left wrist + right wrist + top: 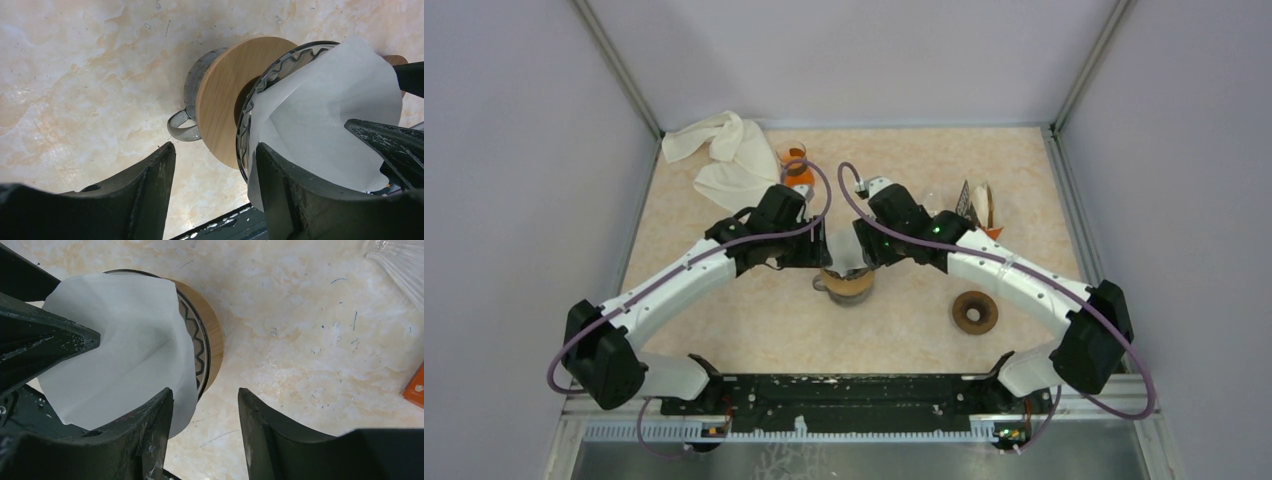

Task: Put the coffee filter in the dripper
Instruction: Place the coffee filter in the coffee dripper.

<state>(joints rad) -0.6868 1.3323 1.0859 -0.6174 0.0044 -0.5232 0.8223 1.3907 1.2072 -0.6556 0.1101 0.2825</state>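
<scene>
This is a robot test cell in a lab. Plain lilac walls [514,150] and metal corner posts [619,70] box in a marbled worktop [904,340]. Two arms [674,280] trailing purple cables [828,195] are bolted to a black rail [854,395] at the bottom edge. Props include a dripper [849,288] at centre and a cloth [724,150] at upper left.

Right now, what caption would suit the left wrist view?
White paper coffee filter standing in the ribbed glass dripper with its round wooden collar; open left pincer alongside.
</scene>
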